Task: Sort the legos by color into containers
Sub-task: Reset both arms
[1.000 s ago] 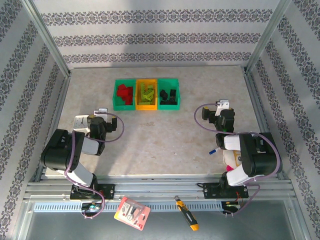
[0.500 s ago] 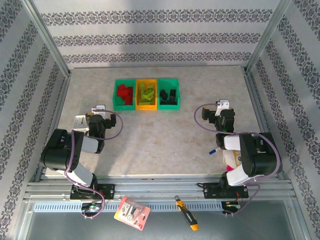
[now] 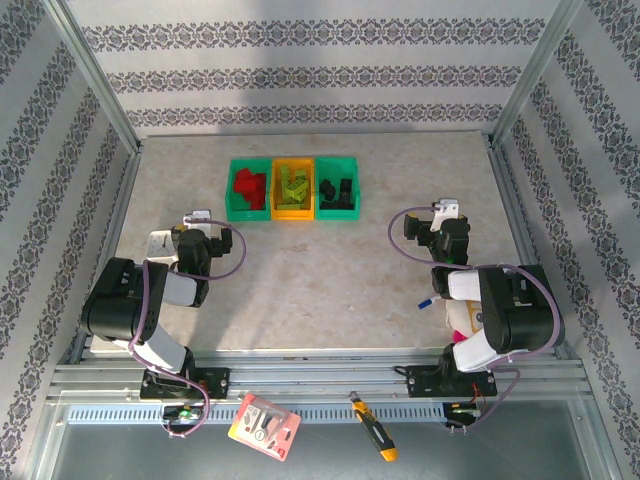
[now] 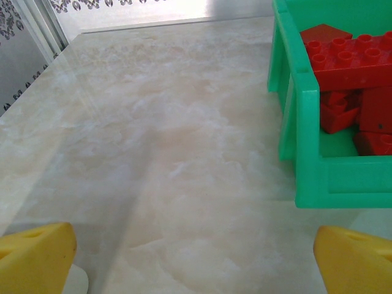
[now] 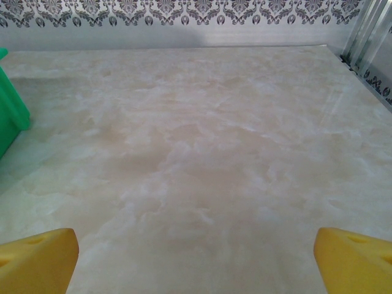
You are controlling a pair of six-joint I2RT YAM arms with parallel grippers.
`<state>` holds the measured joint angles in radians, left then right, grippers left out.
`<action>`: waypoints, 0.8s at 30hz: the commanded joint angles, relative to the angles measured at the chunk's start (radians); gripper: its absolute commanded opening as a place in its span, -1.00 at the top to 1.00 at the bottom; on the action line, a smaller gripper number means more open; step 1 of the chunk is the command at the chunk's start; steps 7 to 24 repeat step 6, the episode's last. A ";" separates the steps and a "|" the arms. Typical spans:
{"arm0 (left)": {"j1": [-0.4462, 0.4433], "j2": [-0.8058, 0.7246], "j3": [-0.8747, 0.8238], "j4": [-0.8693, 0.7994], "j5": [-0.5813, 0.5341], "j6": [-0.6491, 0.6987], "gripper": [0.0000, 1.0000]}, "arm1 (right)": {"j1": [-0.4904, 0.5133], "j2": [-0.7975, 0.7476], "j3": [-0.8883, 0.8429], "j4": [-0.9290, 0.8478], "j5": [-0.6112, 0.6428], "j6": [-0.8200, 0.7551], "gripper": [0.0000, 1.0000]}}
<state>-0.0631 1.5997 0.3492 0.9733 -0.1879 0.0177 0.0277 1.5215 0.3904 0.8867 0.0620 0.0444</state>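
Legos [image 3: 291, 188] are kept inside the three joined containers [image 3: 293, 160] at the far middle of the surface [image 3: 330, 280]: red in the left green one, lime in the orange-yellow one, black in the right green one. The left hand [image 4: 196, 260] and right hand [image 5: 196, 260] are held spread and empty.

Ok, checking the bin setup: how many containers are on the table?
3, in a row: left green bin holding red legos, middle orange-yellow bin holding lime ones, right green bin holding black ones.
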 commanded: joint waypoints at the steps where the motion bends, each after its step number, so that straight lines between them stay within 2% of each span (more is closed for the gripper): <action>1: 0.013 -0.001 0.016 0.032 0.001 -0.022 -0.99 | -0.011 0.000 -0.007 0.035 -0.021 -0.014 -0.96; 24: 0.013 -0.001 0.013 0.037 0.001 -0.020 -0.99 | -0.011 0.001 -0.008 0.035 -0.021 -0.013 -0.96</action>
